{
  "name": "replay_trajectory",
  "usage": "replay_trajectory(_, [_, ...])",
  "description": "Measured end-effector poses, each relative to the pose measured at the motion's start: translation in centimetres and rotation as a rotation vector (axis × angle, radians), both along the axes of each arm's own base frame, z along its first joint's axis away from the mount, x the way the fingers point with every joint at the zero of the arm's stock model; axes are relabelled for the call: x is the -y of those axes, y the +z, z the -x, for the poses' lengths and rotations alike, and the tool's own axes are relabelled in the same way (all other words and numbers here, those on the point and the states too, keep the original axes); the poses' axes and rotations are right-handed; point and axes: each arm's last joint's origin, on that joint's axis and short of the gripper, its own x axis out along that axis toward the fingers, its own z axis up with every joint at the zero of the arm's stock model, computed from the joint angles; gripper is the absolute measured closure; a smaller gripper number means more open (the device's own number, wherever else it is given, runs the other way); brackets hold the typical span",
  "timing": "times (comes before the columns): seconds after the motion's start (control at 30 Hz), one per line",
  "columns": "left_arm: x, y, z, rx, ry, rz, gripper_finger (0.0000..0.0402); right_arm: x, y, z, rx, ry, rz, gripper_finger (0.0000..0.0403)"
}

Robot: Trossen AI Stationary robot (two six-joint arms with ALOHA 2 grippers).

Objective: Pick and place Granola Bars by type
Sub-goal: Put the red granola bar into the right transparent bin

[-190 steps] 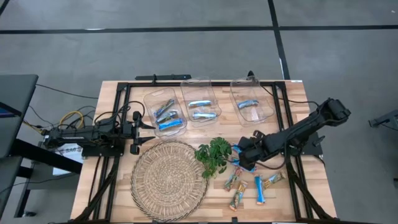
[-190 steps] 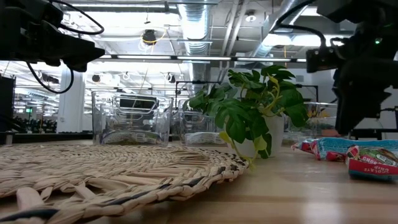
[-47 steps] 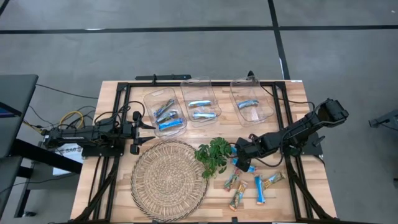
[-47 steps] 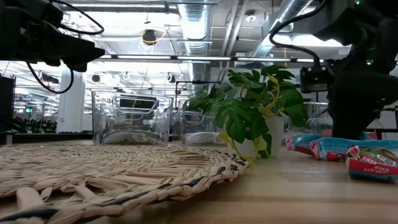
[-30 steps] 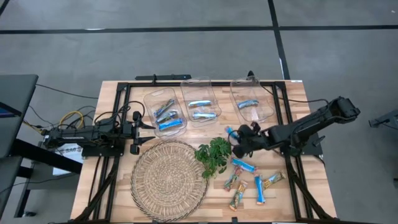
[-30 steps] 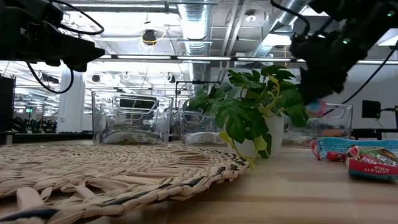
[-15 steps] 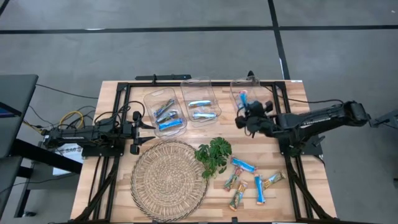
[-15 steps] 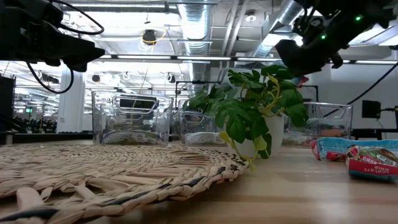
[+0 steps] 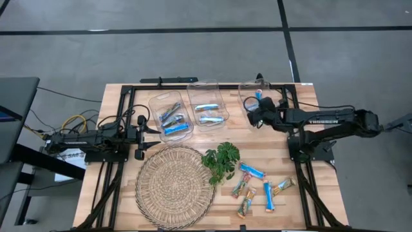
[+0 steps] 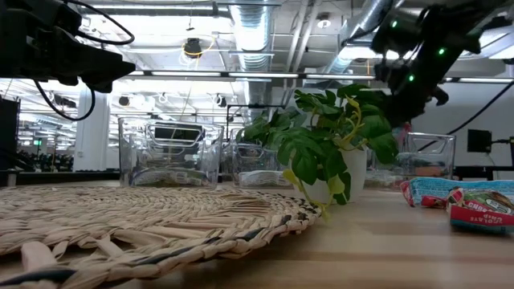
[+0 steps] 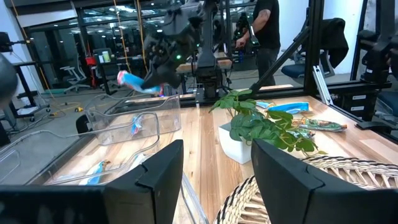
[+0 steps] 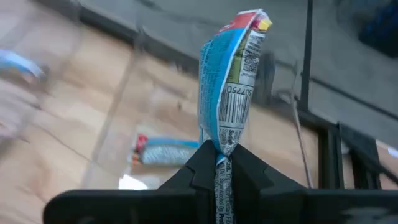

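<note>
Three clear bins sit in a row at the far side of the table (image 9: 126,96), and I have the right hand (image 9: 255,111) above the rightmost bin (image 9: 261,105). Its fingers are pressed together on the end of a blue granola bar (image 12: 231,79), which stands upright out of the grip; one similar bar (image 12: 166,150) already lies in the bin below. The other two bins hold blue-and-silver bars (image 9: 174,119), and five loose bars (image 9: 252,170) remain on the wood near the green plant (image 9: 222,160) and the woven mat (image 9: 174,186). The left hand (image 11: 214,180) waits at the table's left edge, fingers spread and empty.

I judge the main risk is the release. The wrapper is pinched only at one end, so it may swing or cling to a finger. If I let go while the bar hangs over the bin's rim rather than its middle, it could tip outside onto the table.
</note>
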Motion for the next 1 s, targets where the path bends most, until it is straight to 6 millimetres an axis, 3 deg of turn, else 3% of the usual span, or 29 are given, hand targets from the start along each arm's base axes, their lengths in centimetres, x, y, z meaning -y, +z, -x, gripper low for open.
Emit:
replay_trajectory(0.33, [0.0, 0.0, 0.0, 0.000, 0.000, 0.000, 0.0219, 1.7, -1.4, -0.1, -0.082, -0.007, -0.094, 0.0346])
replay_trajectory(0.67, [0.0, 0.0, 0.0, 0.000, 0.000, 0.000, 0.0219, 1.7, -1.2, -0.2, -0.071, 0.008, -0.089, 0.0220])
replay_trajectory(0.83, [0.0, 0.0, 0.0, 0.000, 0.000, 0.000, 0.0219, 1.1, 0.2, -0.5, 0.011, 0.077, -0.036, 0.0173])
replay_trajectory(1.0, [0.0, 0.0, 0.0, 0.000, 0.000, 0.000, 0.0219, -0.2, 2.0, -0.3, 0.131, 0.144, 0.003, 0.0159])
